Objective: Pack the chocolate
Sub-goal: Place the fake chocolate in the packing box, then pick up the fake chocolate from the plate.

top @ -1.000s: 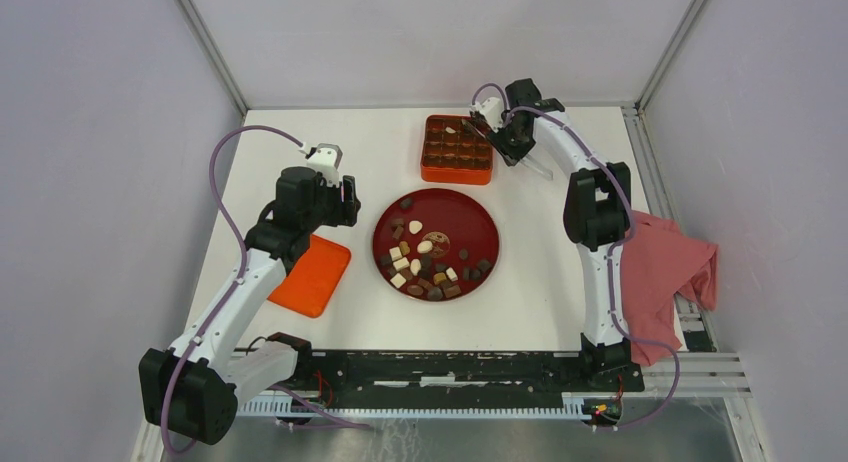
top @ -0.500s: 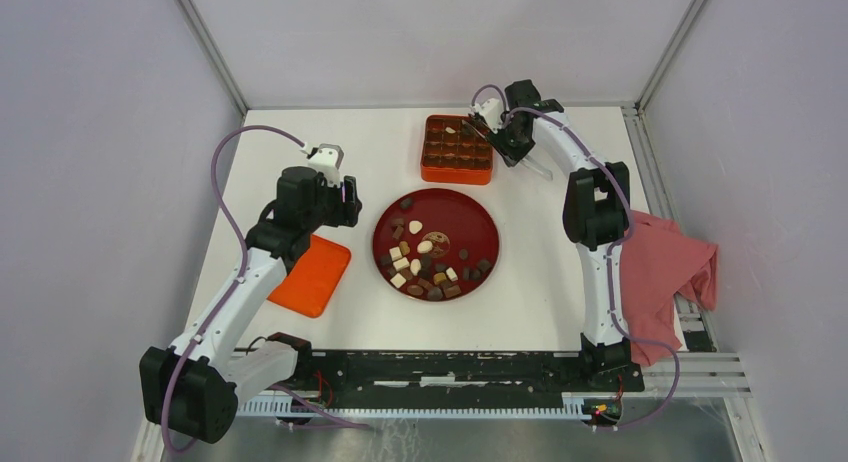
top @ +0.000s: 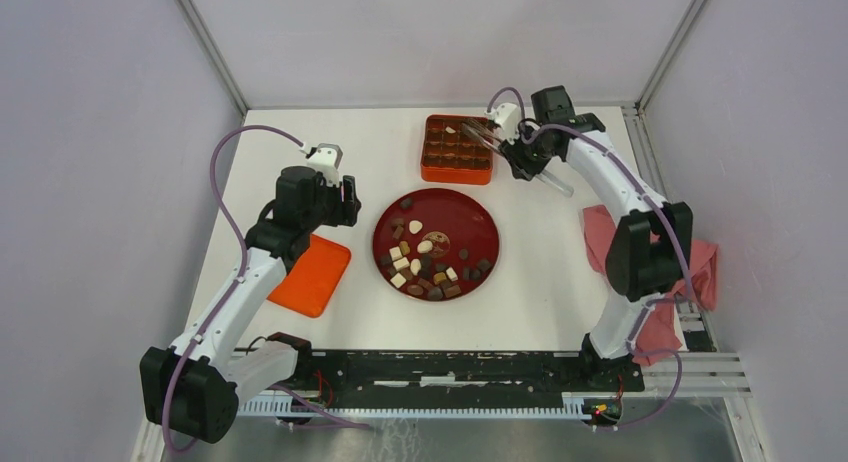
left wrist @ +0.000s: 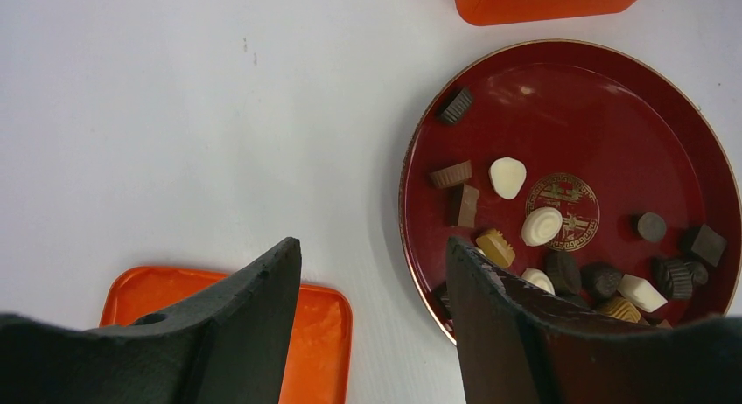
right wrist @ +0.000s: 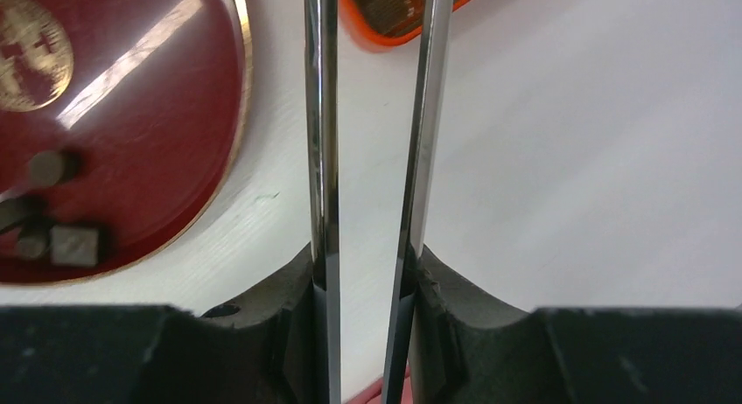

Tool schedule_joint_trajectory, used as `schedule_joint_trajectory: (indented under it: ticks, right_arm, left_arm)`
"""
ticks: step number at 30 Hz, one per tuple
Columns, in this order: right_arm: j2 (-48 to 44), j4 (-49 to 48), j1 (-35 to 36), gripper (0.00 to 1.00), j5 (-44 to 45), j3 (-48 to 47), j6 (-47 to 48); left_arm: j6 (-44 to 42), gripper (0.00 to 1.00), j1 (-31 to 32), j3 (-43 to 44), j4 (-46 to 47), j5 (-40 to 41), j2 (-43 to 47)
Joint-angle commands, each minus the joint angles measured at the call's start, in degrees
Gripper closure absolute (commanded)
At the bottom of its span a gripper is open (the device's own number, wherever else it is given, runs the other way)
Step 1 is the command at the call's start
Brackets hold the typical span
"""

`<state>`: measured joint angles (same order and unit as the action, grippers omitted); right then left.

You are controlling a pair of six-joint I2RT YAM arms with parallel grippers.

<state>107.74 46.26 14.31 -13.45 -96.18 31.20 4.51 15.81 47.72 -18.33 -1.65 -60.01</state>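
Note:
The chocolate (top: 425, 257) lies as several dark, tan and cream pieces on a round red plate (top: 470, 217), also seen in the left wrist view as chocolate (left wrist: 542, 225) on the plate (left wrist: 612, 98). My left gripper (top: 345, 202) (left wrist: 372, 242) hovers open and empty just left of the plate. My right gripper (top: 520, 147) (right wrist: 367, 255) is shut on metal tongs (right wrist: 322, 115), whose blades reach toward the orange gridded box (top: 457, 149) (right wrist: 411, 6). The tong tips lie outside the right wrist view. One box cell holds a cream piece.
An orange lid (top: 310, 274) (left wrist: 306, 334) lies flat left of the plate, under my left arm. A red cloth (top: 650, 272) hangs at the table's right edge beside the right arm. White walls and a metal frame enclose the table.
My right arm has swung its elbow out to the right, and its gripper has shifted right, away from the box. The tong blades have come slightly closer together. The left arm has stayed put.

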Motion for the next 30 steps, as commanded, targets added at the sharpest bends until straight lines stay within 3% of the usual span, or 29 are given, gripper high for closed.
schedule_joint_trajectory:
  ticks: [1, 7, 13, 30]
  right_arm:
    - [-10.99, -1.01, 2.25, 0.62, -6.33, 10.22, 4.31]
    - [-21.08, -1.13, 9.59, 0.62, -3.33, 24.65, 7.74]
    - [-22.41, -0.07, 13.76, 0.62, -1.05, 31.82, 10.3]
    - [-10.54, 4.68, 18.34, 0.62, 4.99, 24.75, 17.59]
  left_arm:
    - [-2.67, 0.33, -0.32, 0.18, 1.19, -0.32, 0.85]
    - [-2.67, 0.33, -0.43, 0.13, 1.28, -0.4, 1.03]
    - [-2.58, 0.33, -0.44, 0.09, 1.28, -0.77, 0.71]
    - [-2.75, 0.33, -0.43, 0.09, 1.22, -0.95, 0.66]
